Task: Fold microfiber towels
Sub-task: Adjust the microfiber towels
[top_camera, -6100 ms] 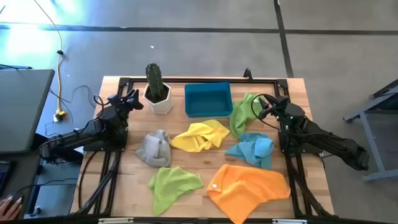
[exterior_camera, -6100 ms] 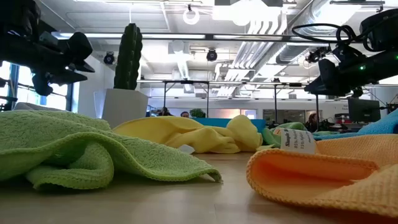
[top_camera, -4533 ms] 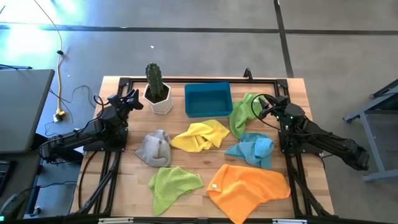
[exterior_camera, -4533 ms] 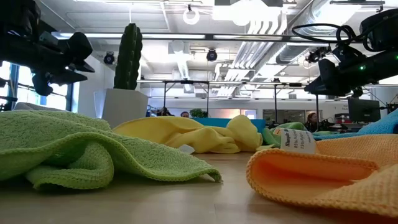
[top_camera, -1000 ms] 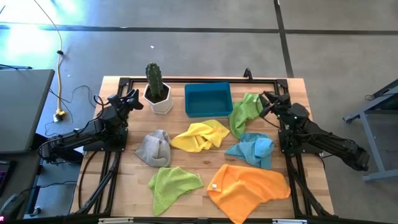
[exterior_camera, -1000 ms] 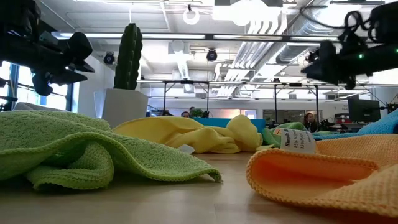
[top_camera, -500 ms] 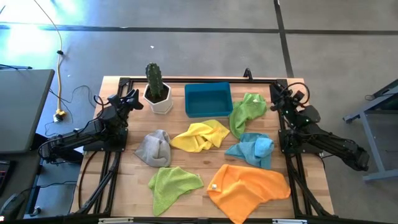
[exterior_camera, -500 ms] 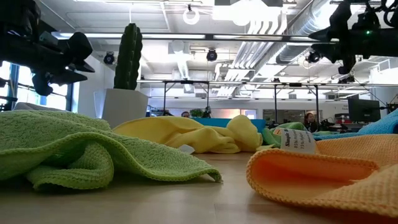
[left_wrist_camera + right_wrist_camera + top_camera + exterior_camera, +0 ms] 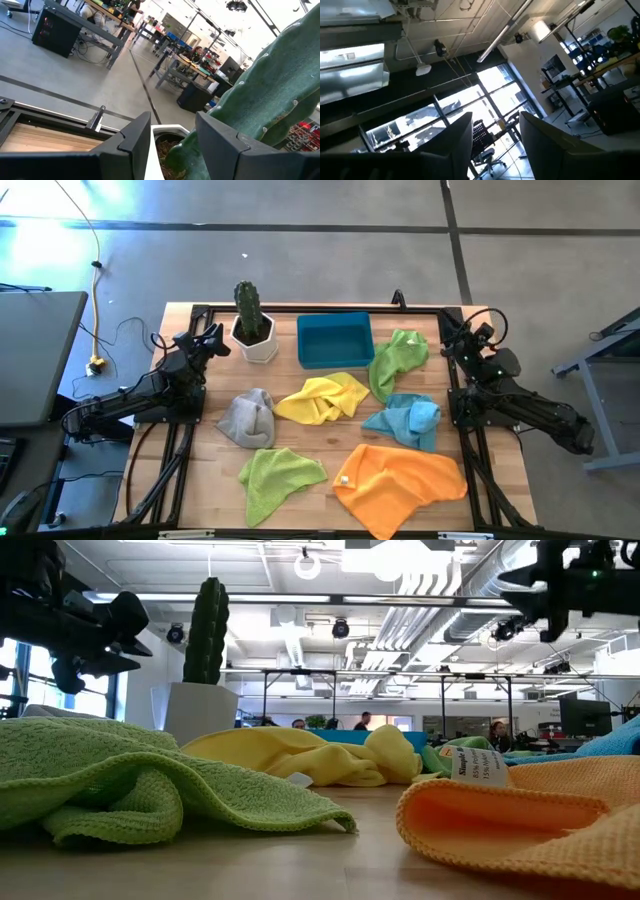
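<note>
Lime green towels [image 9: 280, 478], yellow towel [image 9: 322, 399], orange towel [image 9: 402, 480], blue bin [image 9: 334, 340]

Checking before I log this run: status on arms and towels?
Left gripper open, empty, beside the cactus. Right gripper open, empty, raised at table's right edge. Six towels unfolded, lime green towel nearest it. Nothing blocking.

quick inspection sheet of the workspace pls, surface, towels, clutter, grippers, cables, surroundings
surface: wooden table, black frame round it
job's things: six towels, all crumpled, none folded: grey, yellow, blue, orange, green front, green back
clutter: cactus pot, blue bin
grippers: left gripper open by the cactus; right gripper open, raised, tilted up at the ceiling; both empty
cables: yellow cable on floor
surroundings: desks, people far behind
</note>
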